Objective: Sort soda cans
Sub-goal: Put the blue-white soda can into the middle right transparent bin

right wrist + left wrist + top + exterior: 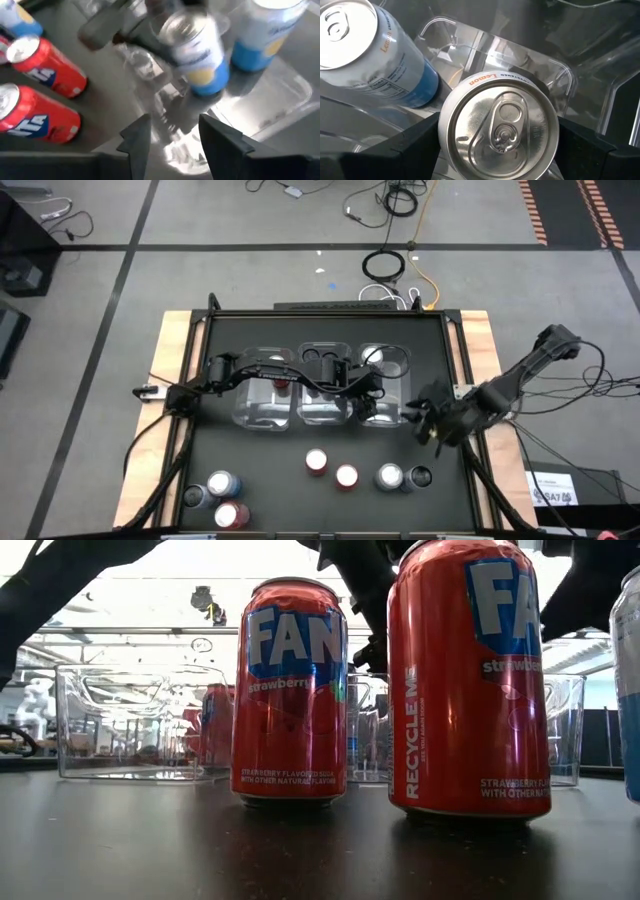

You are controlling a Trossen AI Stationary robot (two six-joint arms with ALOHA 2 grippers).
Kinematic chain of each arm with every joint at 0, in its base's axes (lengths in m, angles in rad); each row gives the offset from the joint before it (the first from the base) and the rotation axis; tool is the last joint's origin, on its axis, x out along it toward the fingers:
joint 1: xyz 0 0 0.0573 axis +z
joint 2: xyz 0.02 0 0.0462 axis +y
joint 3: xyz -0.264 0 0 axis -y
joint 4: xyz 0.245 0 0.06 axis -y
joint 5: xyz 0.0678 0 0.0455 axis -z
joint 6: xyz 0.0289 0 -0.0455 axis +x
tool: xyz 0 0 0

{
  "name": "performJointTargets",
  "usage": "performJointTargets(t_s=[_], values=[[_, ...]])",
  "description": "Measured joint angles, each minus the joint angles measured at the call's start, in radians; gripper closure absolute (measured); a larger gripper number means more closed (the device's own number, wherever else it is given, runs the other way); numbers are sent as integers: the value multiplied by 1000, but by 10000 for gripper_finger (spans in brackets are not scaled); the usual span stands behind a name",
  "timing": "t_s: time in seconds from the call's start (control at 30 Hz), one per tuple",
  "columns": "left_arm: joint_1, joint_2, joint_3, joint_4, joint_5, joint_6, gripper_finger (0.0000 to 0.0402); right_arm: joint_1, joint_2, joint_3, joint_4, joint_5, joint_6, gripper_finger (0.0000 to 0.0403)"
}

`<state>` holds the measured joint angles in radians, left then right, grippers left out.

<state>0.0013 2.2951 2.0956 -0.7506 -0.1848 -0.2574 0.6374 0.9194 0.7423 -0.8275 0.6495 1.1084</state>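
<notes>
Three clear bins stand in a row mid-table; the right bin [385, 380] holds a silver-blue can [365, 45] standing upright. My left gripper [368, 402] reaches into this bin, shut on a second silver-blue can [500, 130]. My right gripper [428, 422] is closing beside the right bin's near right corner, nothing between its fingers [175, 142]. Two red cans [290, 690] [465, 680] stand on the table near the front, with a silver-blue can [389, 476] and a dark can [420, 476] to their right. My left gripper pinches the silver-blue can by its side wall just below the top rim [445, 137], one finger on each side. The fingers slant down from the table's left. The can's lower end is inside the right bin; whether it stands on the bin floor I cannot tell.
The left bin [262, 395] holds a red can and the middle bin [322, 385] holds dark cans. Three more cans [222, 483] stand at the front left. Wooden table edges flank the black mat.
</notes>
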Motion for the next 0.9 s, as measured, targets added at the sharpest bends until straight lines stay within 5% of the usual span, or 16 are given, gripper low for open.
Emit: performJointTargets(t_s=[0.17, 0.43, 0.6, 0.9], values=[[0, 0, 0, 0, 0, -1, 73, -144, -210, -67, -16, -67, -175, 263], [0, 0, 0, 0, -1, -37, 73, -437, -316, -172, 215, -406, -598, 292], [0, 0, 0, 0, -1, -52, 73, -481, -292, -175, 273, -410, -772, 306], [-2, 0, 0, 6, -2, -52, 73, -479, -289, -174, 280, -416, -728, 309]])
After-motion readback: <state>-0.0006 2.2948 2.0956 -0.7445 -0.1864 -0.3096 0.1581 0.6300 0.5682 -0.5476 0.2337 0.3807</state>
